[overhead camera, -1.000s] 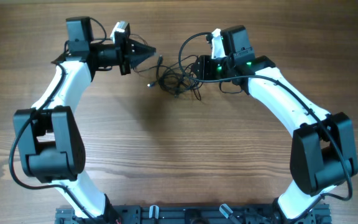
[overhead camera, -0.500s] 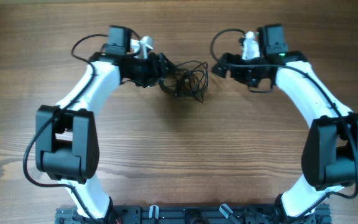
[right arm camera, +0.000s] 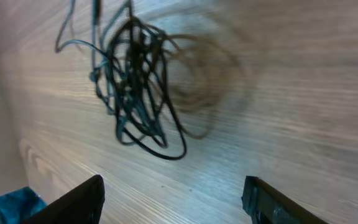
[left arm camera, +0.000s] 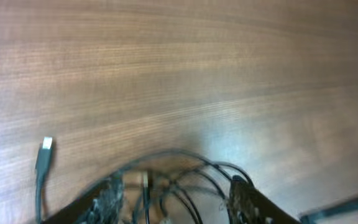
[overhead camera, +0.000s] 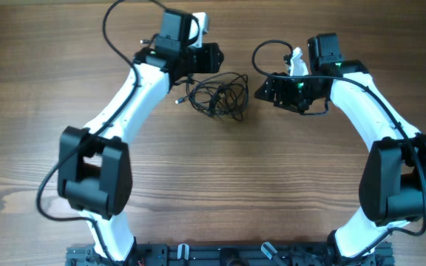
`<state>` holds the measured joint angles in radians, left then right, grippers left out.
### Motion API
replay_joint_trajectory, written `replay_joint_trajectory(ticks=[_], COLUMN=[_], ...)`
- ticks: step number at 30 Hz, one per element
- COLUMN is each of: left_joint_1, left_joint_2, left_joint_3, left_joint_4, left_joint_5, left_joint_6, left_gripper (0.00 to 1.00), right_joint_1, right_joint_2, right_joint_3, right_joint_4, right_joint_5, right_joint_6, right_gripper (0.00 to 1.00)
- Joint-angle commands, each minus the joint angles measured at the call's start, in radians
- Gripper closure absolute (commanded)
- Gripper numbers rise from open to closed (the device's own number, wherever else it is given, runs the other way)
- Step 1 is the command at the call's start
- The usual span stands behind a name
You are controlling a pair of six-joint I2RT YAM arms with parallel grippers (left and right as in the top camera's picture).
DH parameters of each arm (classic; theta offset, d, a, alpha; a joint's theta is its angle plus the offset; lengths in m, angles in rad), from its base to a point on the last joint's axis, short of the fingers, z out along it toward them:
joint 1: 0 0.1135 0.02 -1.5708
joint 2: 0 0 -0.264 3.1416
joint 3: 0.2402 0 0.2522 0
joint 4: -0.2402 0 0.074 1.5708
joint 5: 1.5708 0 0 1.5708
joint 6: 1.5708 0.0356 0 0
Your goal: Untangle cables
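both arms flank the cables, which lie in one loose knot on the table between them, probably so each can take a side and pull outward. the left gripper hovers at the knot's far edge, jaws spread, with loops showing between its fingers but nothing pinched. the right gripper sits just beside the knot, jaws spread and empty. the cables are thin and black, looped over one another, with one silvery plug trailing free to the side.

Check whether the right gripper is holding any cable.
No, the right gripper stands open and empty, with the cables lying ahead of it.
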<state>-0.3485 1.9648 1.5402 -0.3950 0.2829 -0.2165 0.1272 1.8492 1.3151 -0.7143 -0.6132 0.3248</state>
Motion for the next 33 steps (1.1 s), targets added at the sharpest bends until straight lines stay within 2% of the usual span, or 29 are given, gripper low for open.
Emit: replay_joint_trajectory(ticks=[1,7,12,16,28,33], left_joint_1=[-0.016,-0.016,-0.016,-0.016,-0.031,-0.036], left_joint_2=[0.082,0.116,0.167,0.197,0.275,0.308], left_joint_3=[0.008,0.008,0.008,0.008,0.007,0.007], left_joint_4=[0.053,-0.018,-0.064,-0.045,0.027,0.029], left_joint_5=[-0.063,-0.016,0.101,0.178,0.177,0.176], left_joint_6=[0.126,0.359,0.471,0.475,0.441,0.417], left_gripper=[0.38,0.35,0.32,0.30,0.30,0.41], right_joint_1=[0.003,0.004,0.004,0.005,0.005,0.005], right_joint_2=[0.010,0.010,0.010,0.010,0.010,0.010], right_joint_3=[-0.001,-0.001,-0.001,-0.001,-0.001,-0.001], right_joint_4=[0.019,0.017,0.018,0.020,0.023,0.026], right_joint_5=[-0.046,-0.046,-0.046,-0.045,-0.045,-0.045], right_joint_6=[0.027,0.027,0.027,0.027,0.027,0.026], right_gripper=[0.27,0.27,0.27,0.26,0.26,0.26])
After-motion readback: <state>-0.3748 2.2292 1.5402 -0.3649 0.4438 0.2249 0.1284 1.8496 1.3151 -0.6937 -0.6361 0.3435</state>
